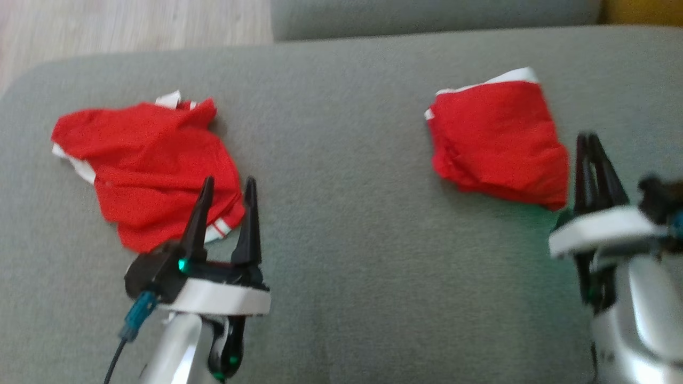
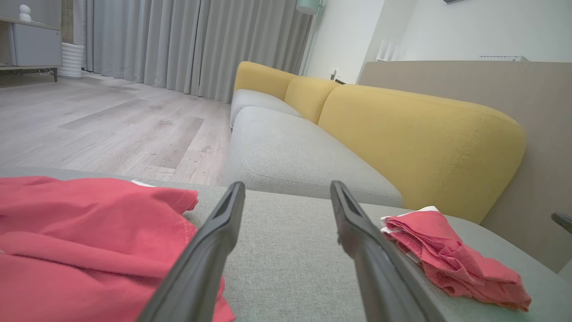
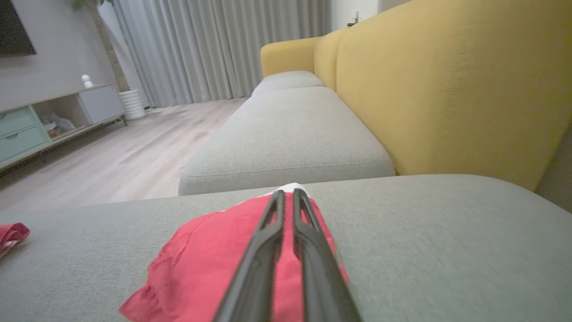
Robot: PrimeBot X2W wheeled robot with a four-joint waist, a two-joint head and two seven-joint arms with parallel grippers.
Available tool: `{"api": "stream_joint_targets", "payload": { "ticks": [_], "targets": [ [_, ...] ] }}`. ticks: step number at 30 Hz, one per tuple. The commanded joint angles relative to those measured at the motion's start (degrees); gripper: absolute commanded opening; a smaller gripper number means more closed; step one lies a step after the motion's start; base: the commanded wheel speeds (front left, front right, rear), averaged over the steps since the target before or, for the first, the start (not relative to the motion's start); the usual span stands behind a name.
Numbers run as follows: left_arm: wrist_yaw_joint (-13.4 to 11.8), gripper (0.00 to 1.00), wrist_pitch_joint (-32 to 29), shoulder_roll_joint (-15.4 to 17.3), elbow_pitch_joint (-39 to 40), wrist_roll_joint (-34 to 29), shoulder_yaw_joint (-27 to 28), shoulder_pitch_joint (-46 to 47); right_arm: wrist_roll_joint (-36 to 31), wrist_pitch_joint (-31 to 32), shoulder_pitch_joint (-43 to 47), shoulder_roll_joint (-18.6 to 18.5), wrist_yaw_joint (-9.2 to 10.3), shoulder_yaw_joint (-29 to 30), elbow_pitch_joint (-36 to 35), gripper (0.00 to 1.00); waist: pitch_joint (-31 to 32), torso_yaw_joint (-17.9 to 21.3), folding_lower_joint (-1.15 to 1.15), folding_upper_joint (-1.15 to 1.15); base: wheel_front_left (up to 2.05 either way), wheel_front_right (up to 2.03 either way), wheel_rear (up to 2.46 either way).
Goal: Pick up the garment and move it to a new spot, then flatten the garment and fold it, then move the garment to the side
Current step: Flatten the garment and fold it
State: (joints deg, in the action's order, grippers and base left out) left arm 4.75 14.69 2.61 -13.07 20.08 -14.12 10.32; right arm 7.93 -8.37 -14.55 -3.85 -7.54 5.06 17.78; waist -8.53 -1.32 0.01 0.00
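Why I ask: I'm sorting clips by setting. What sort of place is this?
Most likely a home living room: a long sofa with yellow backs and grey seats, floor-length grey curtains, and a low cabinet along the wall on a wood-look floor.

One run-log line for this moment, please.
left gripper: open, by crumpled garment | right gripper: shut, beside folded garment | both on grey cushion

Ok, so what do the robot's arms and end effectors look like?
The left arm and right arm are glossy silver with white wrist bands. The left end effector and right end effector each have two long tapering black fingers. A black cable with a teal plug hangs by the left arm.
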Motion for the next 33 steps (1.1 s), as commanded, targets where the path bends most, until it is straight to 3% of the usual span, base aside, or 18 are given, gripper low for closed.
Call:
{"api": "stream_joint_targets", "payload": {
  "ticks": [1,7,14,23,33],
  "targets": [
    [0.3,1.00,0.3,0.3,2.1,-0.3,0.8,3.3,-1.6,1.6,-6.1,-1.0,0.05,-0.6,0.4,0.00,-4.1,-3.0,-0.01,0.00,0.00,0.00,0.00],
    [0.5,1.00,0.3,0.3,1.9,-0.2,-2.4,6.8,-6.2,5.8,-18.6,-2.9,0.05,3.9,11.2,0.00,-9.4,-6.6,-0.01,0.00,0.00,0.00,0.00],
    [0.5,1.00,0.3,0.3,2.0,0.5,-4.6,9.6,-11.0,6.6,-28.9,-4.8,0.05,7.0,23.7,0.00,-12.7,-9.7,-0.01,0.00,0.00,0.00,0.00],
    [0.0,1.00,0.3,0.3,1.4,0.8,-5.5,10.2,-15.1,5.6,-35.0,-6.0,0.05,9.5,38.9,0.00,-12.8,-11.0,-0.01,0.00,0.00,0.00,0.00],
    [-0.2,1.00,0.3,0.3,0.8,0.2,-4.0,8.7,-11.7,-4.0,-34.1,-0.1,0.05,-1.6,45.7,0.00,-8.5,-9.0,-0.01,0.00,0.00,0.00,0.00]
  ]
}}
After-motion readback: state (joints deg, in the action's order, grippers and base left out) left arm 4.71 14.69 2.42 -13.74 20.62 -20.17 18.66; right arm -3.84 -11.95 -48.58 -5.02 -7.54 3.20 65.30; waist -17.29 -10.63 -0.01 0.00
